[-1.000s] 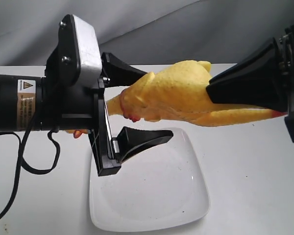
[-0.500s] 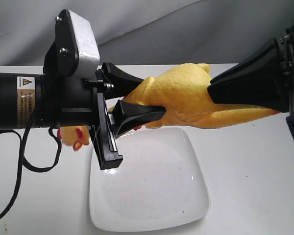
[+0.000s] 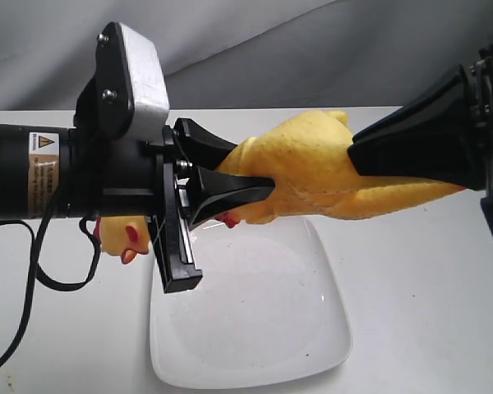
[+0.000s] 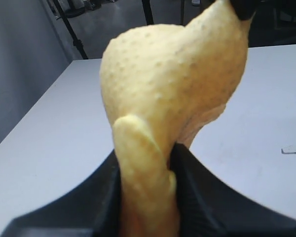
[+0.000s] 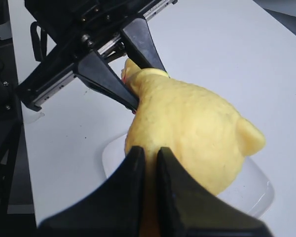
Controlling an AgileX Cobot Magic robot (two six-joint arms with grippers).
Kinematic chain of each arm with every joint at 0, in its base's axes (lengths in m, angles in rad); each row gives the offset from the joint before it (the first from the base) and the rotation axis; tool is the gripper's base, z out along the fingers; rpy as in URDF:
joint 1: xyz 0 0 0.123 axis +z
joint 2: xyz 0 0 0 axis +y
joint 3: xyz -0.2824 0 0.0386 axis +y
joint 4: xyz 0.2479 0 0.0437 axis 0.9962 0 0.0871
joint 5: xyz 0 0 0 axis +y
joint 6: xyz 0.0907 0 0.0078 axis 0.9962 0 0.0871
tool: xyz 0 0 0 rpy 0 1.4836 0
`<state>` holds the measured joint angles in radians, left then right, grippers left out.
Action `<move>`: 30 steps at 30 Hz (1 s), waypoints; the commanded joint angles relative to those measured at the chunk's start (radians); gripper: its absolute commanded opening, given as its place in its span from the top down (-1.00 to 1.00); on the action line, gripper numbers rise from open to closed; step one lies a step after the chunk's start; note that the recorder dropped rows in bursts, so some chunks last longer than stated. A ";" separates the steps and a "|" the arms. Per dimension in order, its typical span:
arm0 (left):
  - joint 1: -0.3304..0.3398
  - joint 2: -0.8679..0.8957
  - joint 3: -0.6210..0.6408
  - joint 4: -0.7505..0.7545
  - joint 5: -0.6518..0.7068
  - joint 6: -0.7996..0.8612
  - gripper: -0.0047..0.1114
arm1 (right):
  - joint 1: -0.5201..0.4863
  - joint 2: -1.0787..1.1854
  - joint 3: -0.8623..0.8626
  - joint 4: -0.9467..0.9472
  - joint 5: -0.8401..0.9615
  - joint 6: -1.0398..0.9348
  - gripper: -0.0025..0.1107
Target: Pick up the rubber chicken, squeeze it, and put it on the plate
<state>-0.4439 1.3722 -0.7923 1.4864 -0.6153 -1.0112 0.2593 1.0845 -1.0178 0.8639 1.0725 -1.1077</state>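
"Where's the rubber chicken (image 3: 312, 168) at the moment?"

"Up in the air, stretched sideways between the two claws. The left gripper (image 3: 251, 167) has it by the chest. Its black fingers (image 4: 190, 182) press into the yellow rubber from either side, drawn in close with only the squashed chest between them."

"And the head?"

"The head (image 3: 119, 238) pokes out behind that claw's mount, drooping a little with its red bits showing, just beside the dangling black cable (image 3: 33, 263)."

"What about the other claw?"

"The right gripper (image 5: 149, 154) is pinched almost completely together on the leg end, with just a thin strip of yellow squeezed between its tips. The plump body bulges in the span between the two claws."

"And the plate (image 3: 255, 328)?"

"It's below the left claw's fingers and the bird's chest, lying flat on the white table (image 3: 427, 312). The chicken hangs clear above it, apart from the glossy surface."
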 commanded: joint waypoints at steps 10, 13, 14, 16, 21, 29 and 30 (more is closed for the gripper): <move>-0.005 -0.036 -0.004 -0.005 -0.017 -0.090 -0.63 | 0.001 -0.009 -0.003 0.037 -0.013 -0.007 0.96; -0.005 -0.133 -0.004 -0.005 0.054 -0.098 -0.43 | 0.001 -0.009 -0.003 0.029 -0.030 -0.009 0.96; -0.005 -0.169 -0.004 -0.005 0.061 -0.098 -0.37 | 0.001 -0.009 -0.003 0.022 -0.046 -0.009 0.96; -0.005 -0.269 -0.004 -0.005 0.066 -0.098 -0.24 | 0.001 -0.007 -0.003 0.013 -0.075 -0.009 0.96; -0.005 -0.511 -0.004 -0.005 0.079 -0.132 -0.03 | 0.001 0.040 0.037 0.026 -0.156 -0.032 0.96; -0.003 -0.770 -0.004 -0.006 0.174 -0.192 0.73 | 0.012 0.153 0.073 0.215 -0.217 -0.240 0.96; -0.003 -0.787 -0.004 -0.001 0.171 -0.192 0.85 | 0.030 0.156 0.073 0.216 -0.239 -0.255 0.96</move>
<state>-0.4438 0.6366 -0.7923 1.4875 -0.4623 -1.1879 0.2653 1.2327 -0.9446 0.9932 0.8926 -1.2904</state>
